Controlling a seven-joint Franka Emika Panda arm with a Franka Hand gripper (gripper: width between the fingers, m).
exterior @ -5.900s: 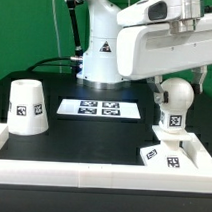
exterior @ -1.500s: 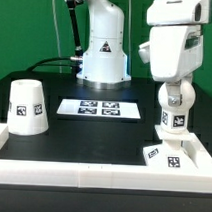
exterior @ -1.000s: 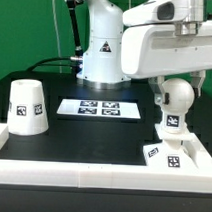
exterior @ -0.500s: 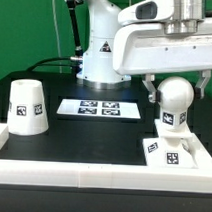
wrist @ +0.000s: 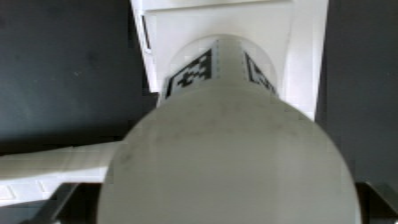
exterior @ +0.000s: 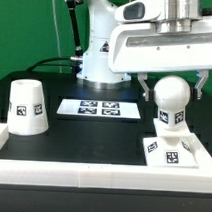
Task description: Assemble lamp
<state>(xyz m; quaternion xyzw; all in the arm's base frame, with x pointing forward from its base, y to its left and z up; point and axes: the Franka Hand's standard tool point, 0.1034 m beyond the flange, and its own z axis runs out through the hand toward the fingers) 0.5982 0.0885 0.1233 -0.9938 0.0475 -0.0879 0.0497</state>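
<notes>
White plastic: we count three lamp parts on the black worktop [exterior: 93, 133], each carrying black-and-white square tags.
Base: the raised base [exterior: 170, 157] lies in the worktop's near corner at the exterior view's right, just inside the white rail [exterior: 81, 173] that runs along the near edge.
Bulb: the round bulb [exterior: 170, 97] stands upright on top of the base, stem down, with a tag on the stem. We cannot tell how firmly it is seated. In the wrist view the bulb [wrist: 222, 150] fills most of the picture, with the base [wrist: 267, 25] beyond it.
Shade: the tapered shade [exterior: 27, 106] sits wider end down toward the other near corner, at the exterior view's left, well apart from base and bulb.
Gripper: the gripper [exterior: 172, 89] is spread wide, with one finger [exterior: 144, 88] on either side of the bulb's globe. Both touch it, and we see it held.
Marker board: the marker board [exterior: 99, 109] lies flat mid-worktop, between shade and bulb.
Arm: the pedestal [exterior: 101, 54] stands at the far edge.
</notes>
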